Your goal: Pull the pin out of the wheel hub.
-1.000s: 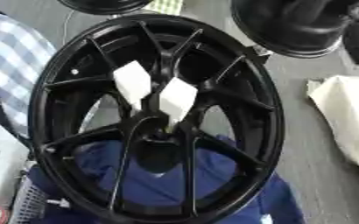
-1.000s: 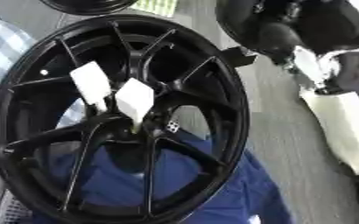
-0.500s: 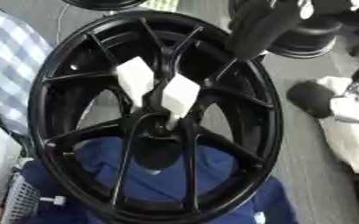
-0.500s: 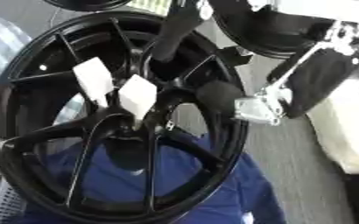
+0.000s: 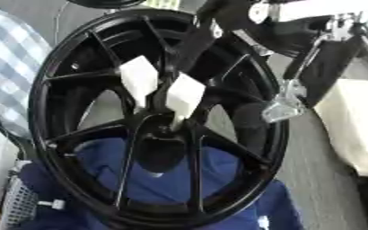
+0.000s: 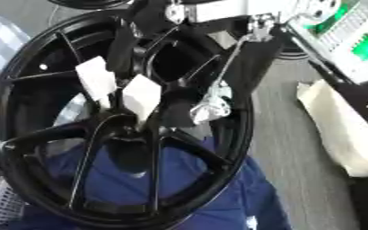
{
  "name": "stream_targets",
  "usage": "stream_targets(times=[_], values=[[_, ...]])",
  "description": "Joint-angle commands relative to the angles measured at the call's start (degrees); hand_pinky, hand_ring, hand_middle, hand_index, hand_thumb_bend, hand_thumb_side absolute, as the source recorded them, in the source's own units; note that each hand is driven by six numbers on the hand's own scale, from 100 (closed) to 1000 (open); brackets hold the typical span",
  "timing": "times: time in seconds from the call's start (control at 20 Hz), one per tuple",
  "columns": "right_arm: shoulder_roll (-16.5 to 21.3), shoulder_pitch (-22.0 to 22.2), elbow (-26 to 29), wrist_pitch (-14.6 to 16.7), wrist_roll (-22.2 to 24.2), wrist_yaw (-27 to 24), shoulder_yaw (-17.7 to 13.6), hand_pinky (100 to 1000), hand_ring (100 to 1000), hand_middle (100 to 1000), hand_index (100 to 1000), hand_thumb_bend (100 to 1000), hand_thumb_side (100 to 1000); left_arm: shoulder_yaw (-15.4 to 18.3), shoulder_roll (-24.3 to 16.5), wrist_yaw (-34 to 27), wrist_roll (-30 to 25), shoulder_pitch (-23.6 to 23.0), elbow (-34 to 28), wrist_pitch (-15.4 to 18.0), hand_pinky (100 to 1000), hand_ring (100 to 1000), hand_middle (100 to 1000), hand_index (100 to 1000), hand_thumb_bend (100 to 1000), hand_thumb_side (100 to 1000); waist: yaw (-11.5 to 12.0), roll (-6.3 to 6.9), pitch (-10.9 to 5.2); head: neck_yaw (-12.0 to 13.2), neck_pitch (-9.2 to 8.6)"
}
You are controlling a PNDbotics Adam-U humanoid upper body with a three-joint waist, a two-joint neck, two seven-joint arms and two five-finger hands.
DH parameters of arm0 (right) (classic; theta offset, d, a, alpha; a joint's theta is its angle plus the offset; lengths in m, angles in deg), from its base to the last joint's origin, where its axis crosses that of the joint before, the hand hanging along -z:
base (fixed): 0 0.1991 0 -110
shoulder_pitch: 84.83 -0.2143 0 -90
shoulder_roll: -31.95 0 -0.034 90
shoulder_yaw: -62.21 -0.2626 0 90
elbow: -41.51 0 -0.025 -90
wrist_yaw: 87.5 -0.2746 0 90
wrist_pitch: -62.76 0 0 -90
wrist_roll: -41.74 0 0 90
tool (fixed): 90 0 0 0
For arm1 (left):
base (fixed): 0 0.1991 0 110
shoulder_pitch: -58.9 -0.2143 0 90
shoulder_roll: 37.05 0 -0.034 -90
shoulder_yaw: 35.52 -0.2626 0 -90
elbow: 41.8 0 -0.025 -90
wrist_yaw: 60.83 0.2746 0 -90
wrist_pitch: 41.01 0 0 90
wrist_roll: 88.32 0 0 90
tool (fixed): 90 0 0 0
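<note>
blue cloth (image 5: 164,179), lower frame, under the wheel. black spoked wheel (image 5: 69,148), centre-left, tilted; two white blocks (image 5: 186,95) at its hub; pin not made out. right hand (image 6: 218,96), upper right, over the spokes; finger state cannot be told.

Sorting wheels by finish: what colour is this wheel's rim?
Black, spokes included; the wheel shows best in the left eye view.

One black wheel (image 5: 152,121), parts of others behind it, two white blocks (image 5: 138,78), one hand (image 6: 218,85).
</note>
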Motion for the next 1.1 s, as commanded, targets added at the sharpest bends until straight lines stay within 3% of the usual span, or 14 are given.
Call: stream_targets(times=[0.05,0.3,0.65,1.1], values=[[-1.1,-1.3,-2.9,2.6,3.1,2.7,-0.9,807,736,703,848,389,302,0.4,-1.4,0.0,0.0,0.8,-1.2,0.1,772,669,613,685,100,698,0.2,0.38,-0.81,-0.3,0.01],[-2.2,-1.2,-5.3,5.3,6.6,4.4,-1.9,798,720,700,827,433,254,0.4,-1.3,0.0,0.0,0.9,-1.2,0.0,772,668,613,684,100,701,0.6,0.16,-0.33,-0.4,0.31],[-2.3,-0.4,-6.7,7.2,6.9,6.4,-1.5,796,723,690,801,429,281,0.5,-1.1,0.1,0.3,1.1,-1.2,-0.1,771,668,612,683,100,703,0.9,0.00,0.21,-0.3,0.47],[-2.5,0.4,-7.6,8.6,6.9,6.9,-0.6,797,731,669,773,411,250,0.5,-0.9,0.2,0.3,1.4,-1.2,-0.1,771,667,611,682,100,709,1.5,-0.16,0.84,-0.4,0.38]])
